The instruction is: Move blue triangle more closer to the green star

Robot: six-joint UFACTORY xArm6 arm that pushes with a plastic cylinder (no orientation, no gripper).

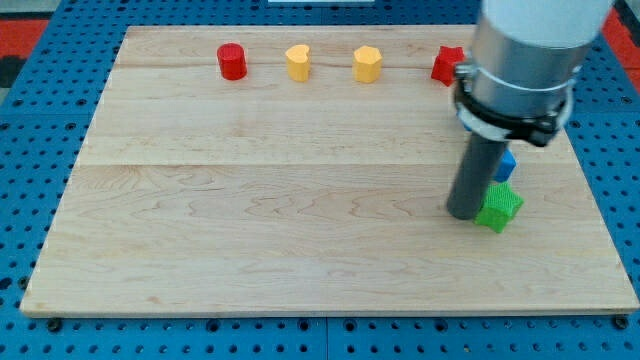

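my tip [464, 213] sits on the table [250, 220] touching the green star's [499, 207] left side, blue triangle [507, 164] just above the star, half hidden behind the rod, no fingers fitted.

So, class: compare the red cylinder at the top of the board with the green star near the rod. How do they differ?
The red cylinder is round; the green star has points. The cylinder sits at the view's top left, the star at the lower right. The cylinder stands alone, while the star has my tip right beside it on the view's left and a blue block, mostly hidden, just above. Both are small blocks resting on the wooden board.
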